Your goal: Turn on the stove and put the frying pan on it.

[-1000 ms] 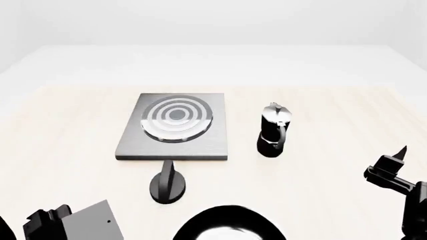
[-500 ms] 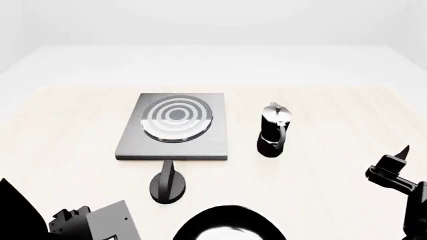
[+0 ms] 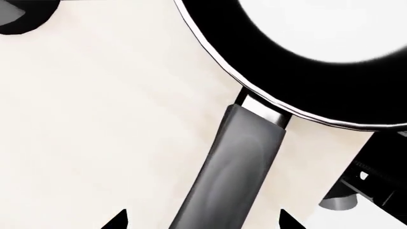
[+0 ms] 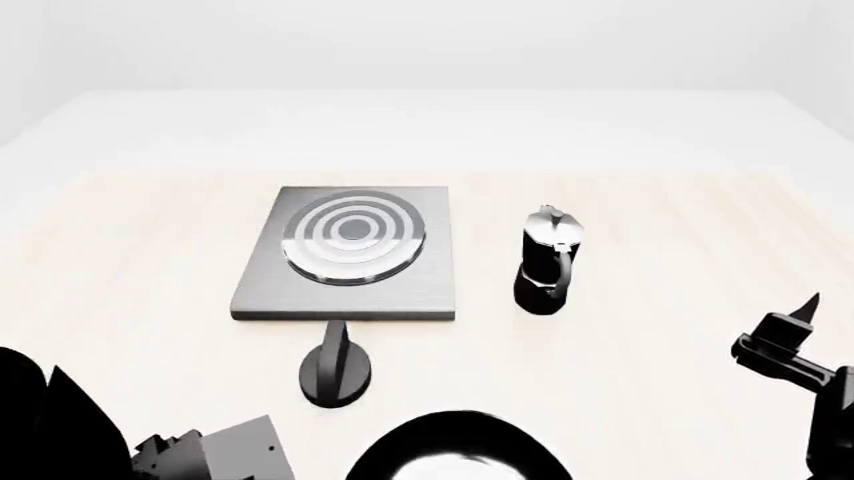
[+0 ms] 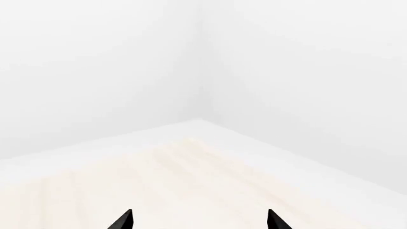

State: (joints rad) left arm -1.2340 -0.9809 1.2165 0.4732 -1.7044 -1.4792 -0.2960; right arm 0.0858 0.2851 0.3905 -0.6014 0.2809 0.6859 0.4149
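Observation:
The stove (image 4: 350,268) is a grey slab with a ringed burner (image 4: 354,235) at table centre. Its black knob (image 4: 335,374) stands just in front of it. The frying pan (image 4: 454,450) lies at the near edge, partly cut off. In the left wrist view the pan (image 3: 305,62) shows its pale inside and its long handle (image 3: 239,162). My left gripper (image 3: 202,222) is open, with one fingertip on each side of the handle, not closed on it. My right gripper (image 5: 199,220) is open and empty, off at the right (image 4: 787,330).
A black-and-silver moka pot (image 4: 547,262) stands right of the stove. My left arm (image 4: 200,455) fills the near left corner. The light wooden table (image 4: 667,210) ends at white walls behind. The right wrist view shows only table (image 5: 190,181) and wall corner.
My left arm has moved right along the near edge, toward the pan. The right arm has sunk very slightly. Stove, knob, pan and moka pot have not moved.

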